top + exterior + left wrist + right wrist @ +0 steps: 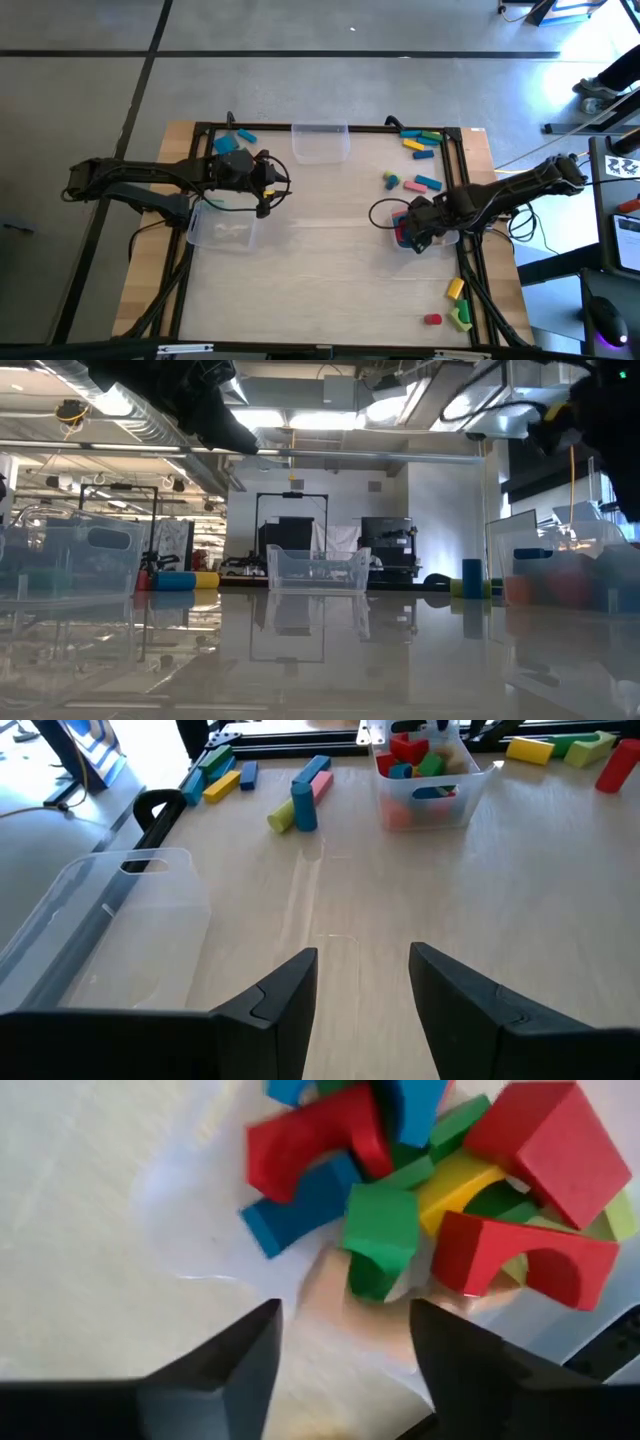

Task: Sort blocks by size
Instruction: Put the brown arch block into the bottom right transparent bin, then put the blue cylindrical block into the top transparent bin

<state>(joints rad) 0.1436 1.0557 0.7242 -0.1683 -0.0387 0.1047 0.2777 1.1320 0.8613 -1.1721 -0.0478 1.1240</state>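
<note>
Over the right-hand bin (440,238) of blocks (400,1200), the right gripper (345,1345) hangs, fingers apart, empty; left gripper (362,990) spread above the left bin (222,232).

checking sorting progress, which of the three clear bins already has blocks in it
The bin under the right gripper, at the table's right side, holds red, green and blue blocks; the other two bins look empty.

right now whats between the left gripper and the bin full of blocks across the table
Bare tabletop. The left wrist view shows only wood between the left gripper and the bin of blocks; the blue cylinder stands off to one side.
</note>
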